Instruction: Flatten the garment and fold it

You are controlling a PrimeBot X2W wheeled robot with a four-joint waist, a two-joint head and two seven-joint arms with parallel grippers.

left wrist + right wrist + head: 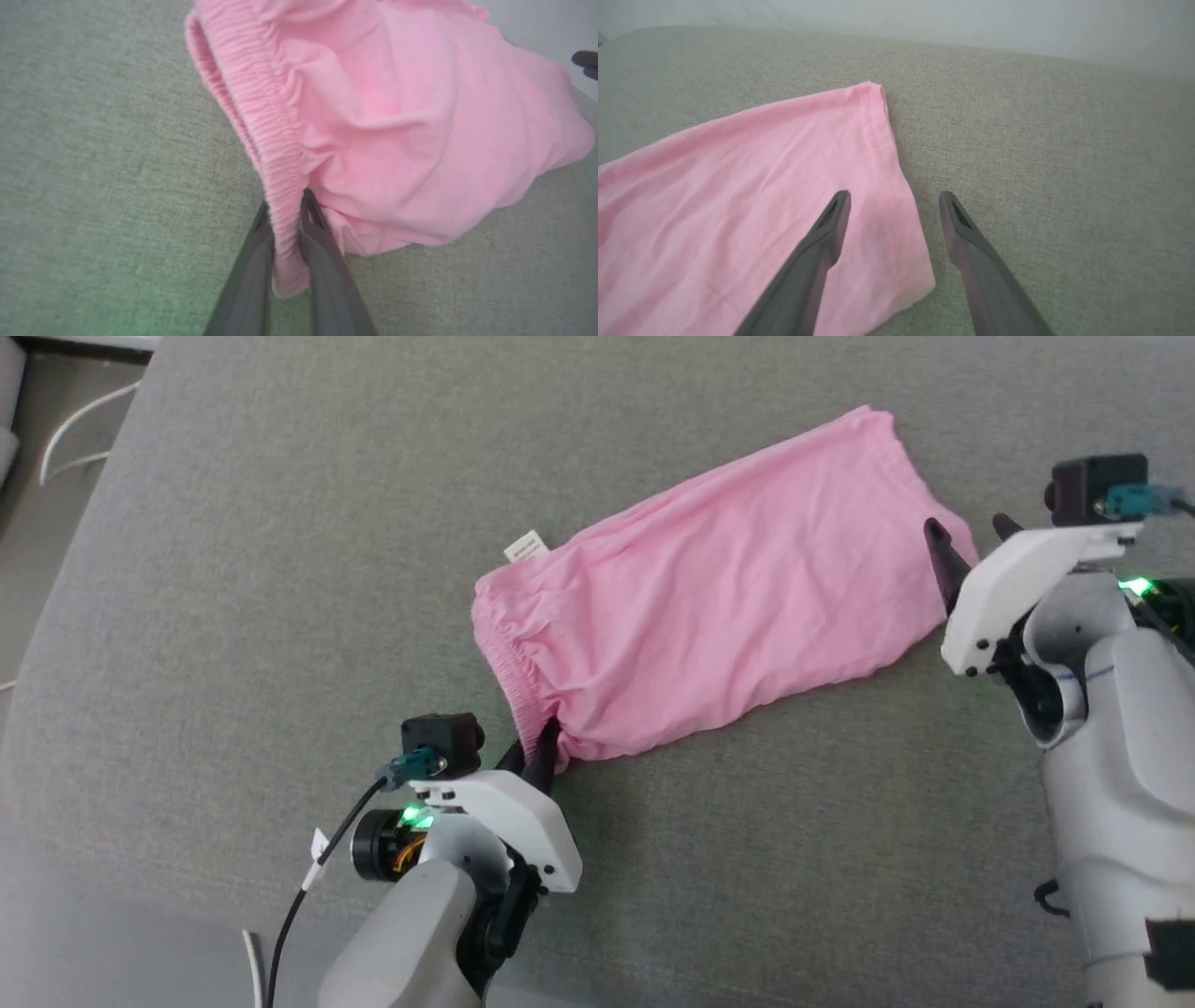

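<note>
Flatten step: shorts (709, 588) lie mid grey cushion (233, 616), L gripper (544, 735) clamped on waistband (261, 116) near-left end, R gripper (968, 527) spread wide over right hem (887, 186), nothing held; next R prob needs to pinch hem & pull taut vs L.

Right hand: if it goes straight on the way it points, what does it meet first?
Probably the garment hem, lying between the right hand's open fingers; depth is unclear.

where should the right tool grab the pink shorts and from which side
Take the stitched leg hem near its lower corner, coming in from the garment's right end. That edge lies flat and free on the cushion, between the open right tool's fingers, opposite the waistband the left tool pinches.
</note>
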